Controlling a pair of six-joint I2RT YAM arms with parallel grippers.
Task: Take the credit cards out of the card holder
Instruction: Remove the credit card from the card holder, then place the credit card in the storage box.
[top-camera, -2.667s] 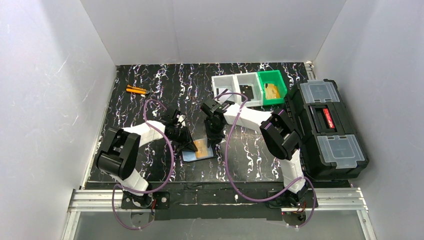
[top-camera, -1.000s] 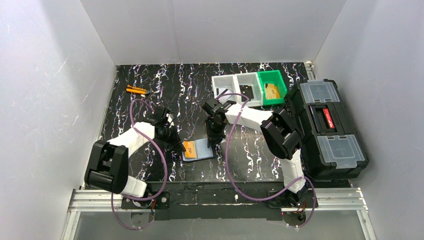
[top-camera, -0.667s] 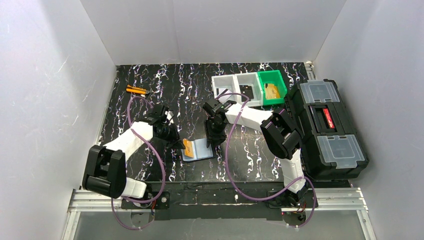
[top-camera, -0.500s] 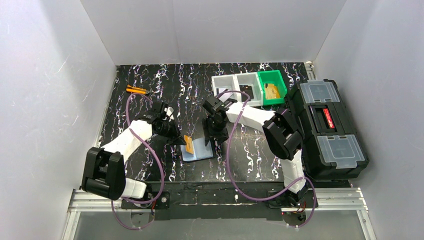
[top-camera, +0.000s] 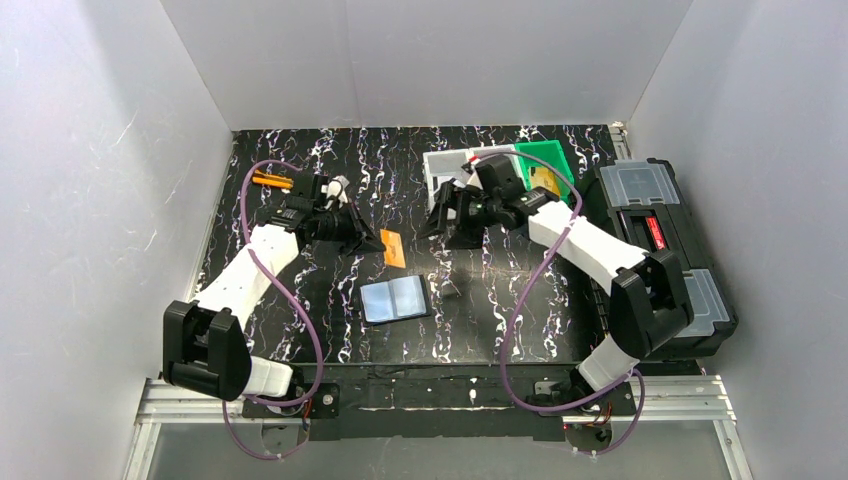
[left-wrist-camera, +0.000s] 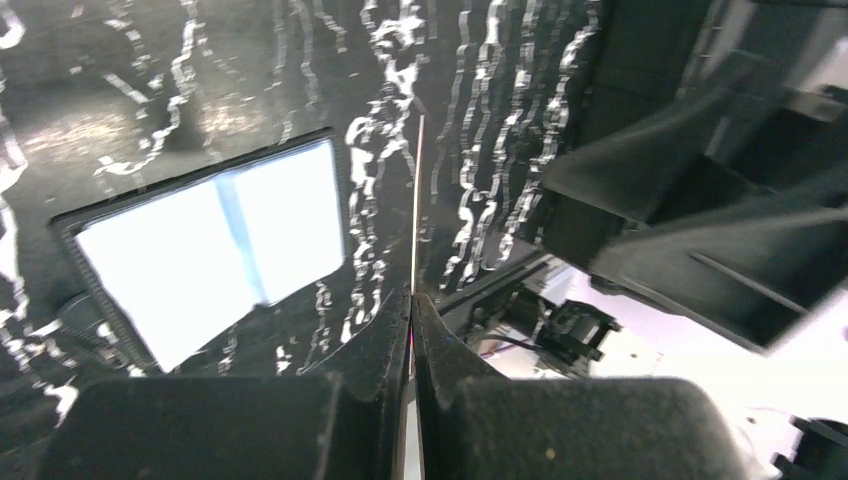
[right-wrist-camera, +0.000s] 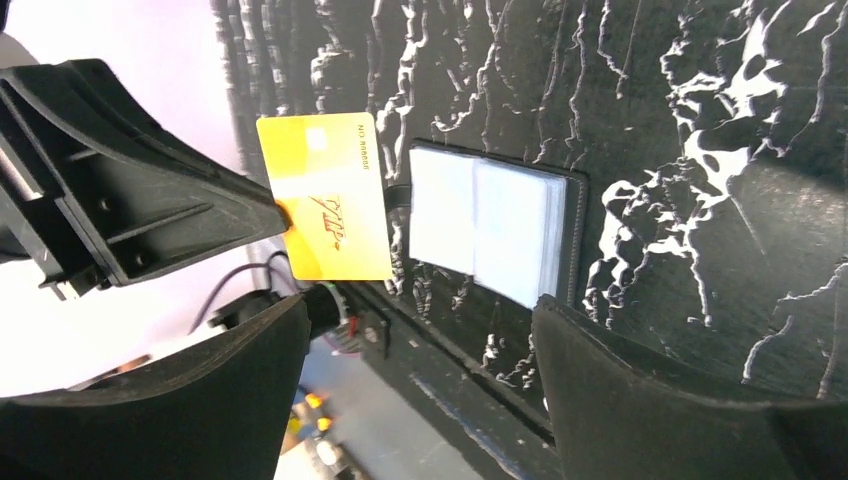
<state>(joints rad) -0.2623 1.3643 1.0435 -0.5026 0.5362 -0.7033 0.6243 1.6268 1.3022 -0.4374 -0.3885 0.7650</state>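
Nearest the arm bases, the small flat black folding card holder (top-camera: 395, 299) lies open on the black white-veined table top (top-camera: 480, 300), its glossy blue-grey sleeves facing up. Glare hides whether more cards sit in them.

Just beyond it, the left claw (top-camera: 375, 243) is clamped on one short edge of a thin yellow-orange plastic credit card (right-wrist-camera: 325, 195), holding it in the air, clear of the holder and on edge. This card is out, so the step in hand looks like passing it to the right claw. To do that well, keep the pinch firm, since so thin a card can swivel. Hold it out to the right claw, and let go only once that claw grips it.

The card carries a pale chip patch, a tiny line of print and a dark signature-like scrawl, none legible.

Farther back, the right claw (top-camera: 447, 218) hangs with jaws apart, holding nothing.

The red label on the large black plastic toolbox (top-camera: 660, 260) is unreadable.
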